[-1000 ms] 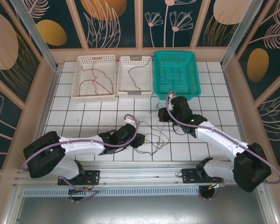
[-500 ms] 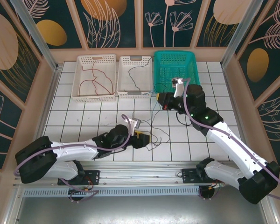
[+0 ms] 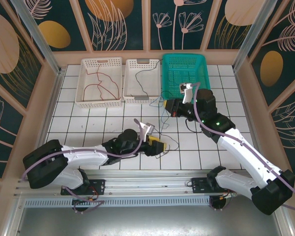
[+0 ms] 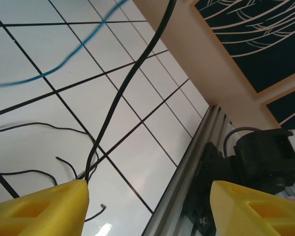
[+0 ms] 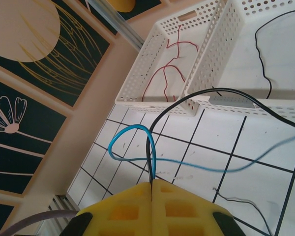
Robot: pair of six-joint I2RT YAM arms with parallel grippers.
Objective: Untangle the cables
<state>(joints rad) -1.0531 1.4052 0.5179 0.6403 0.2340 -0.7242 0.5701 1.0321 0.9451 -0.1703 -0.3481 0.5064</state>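
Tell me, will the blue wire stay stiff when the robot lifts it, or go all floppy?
Probably floppy: the blue wire curls into a loop and sags wavily from the shut right end effector. It looks very light, being so thin. It may drag the black wire along, since both seem pinched together.

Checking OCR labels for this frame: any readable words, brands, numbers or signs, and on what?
None: no text can be read in any view.
The left white basket, the middle white basket and the teal basket are plain.
The wall panels carry only flower and leaf patterns.
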